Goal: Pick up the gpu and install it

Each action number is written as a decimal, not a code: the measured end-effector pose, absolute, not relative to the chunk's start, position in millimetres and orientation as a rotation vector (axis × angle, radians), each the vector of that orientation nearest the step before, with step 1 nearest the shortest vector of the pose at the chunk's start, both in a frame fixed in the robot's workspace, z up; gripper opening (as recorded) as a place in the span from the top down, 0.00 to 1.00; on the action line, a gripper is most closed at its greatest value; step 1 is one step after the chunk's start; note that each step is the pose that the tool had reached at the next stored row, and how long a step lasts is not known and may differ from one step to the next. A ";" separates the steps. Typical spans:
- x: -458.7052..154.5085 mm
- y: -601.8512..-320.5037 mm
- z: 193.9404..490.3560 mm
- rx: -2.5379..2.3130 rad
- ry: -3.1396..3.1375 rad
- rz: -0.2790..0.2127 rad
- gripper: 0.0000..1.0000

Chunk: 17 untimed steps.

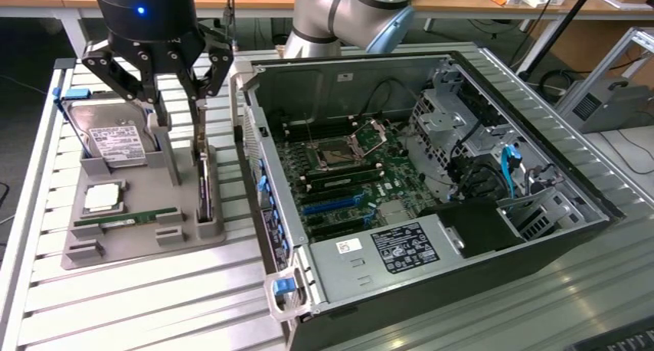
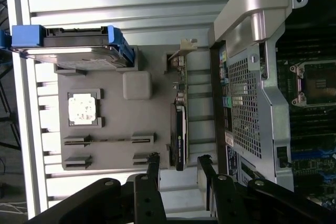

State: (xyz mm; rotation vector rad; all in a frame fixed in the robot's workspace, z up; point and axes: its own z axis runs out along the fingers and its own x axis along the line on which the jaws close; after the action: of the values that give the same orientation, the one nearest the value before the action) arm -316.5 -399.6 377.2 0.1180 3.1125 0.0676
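The gpu (image 1: 204, 188) was slotted on edge at the tray's (image 1: 122, 251) side. The gripper (image 1: 176, 106) was positioned above the tray, jaws spread (nothing held). Centring over the card's thin edge was judged essential.

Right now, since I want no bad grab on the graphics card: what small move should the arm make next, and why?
Probably ease straight down. The fingers stand open and hang over the graphics card, which stands on edge in the grey holder beside the computer case. In the wrist view the card lines up with the gap between the fingers, untouched.
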 end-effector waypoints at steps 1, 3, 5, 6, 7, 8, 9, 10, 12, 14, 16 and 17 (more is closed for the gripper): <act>-316.5 -399.7 377.0 0.118 3.112 0.068 0.58; -316.5 -399.7 376.6 0.118 3.113 0.068 0.58; -316.5 -399.7 376.2 0.118 3.113 0.068 0.58; -316.5 -399.7 376.1 0.118 3.113 0.068 0.58; -316.5 -399.7 375.9 0.118 3.112 0.068 0.58; -316.5 -399.7 375.7 0.118 3.113 0.068 0.58; -316.5 -399.7 374.9 0.118 3.113 0.068 0.58; -316.5 -399.7 374.2 0.118 3.113 0.068 0.58; -316.5 -399.7 373.9 0.118 3.113 0.068 0.58; -316.5 -399.7 373.3 0.118 3.113 0.068 0.58; -316.5 -399.7 372.7 0.118 3.113 0.068 0.58; -316.5 -399.7 372.5 0.118 3.112 0.068 0.58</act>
State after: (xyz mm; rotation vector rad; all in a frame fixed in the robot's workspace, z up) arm -316.5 -399.7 372.5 0.1180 3.1125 0.0676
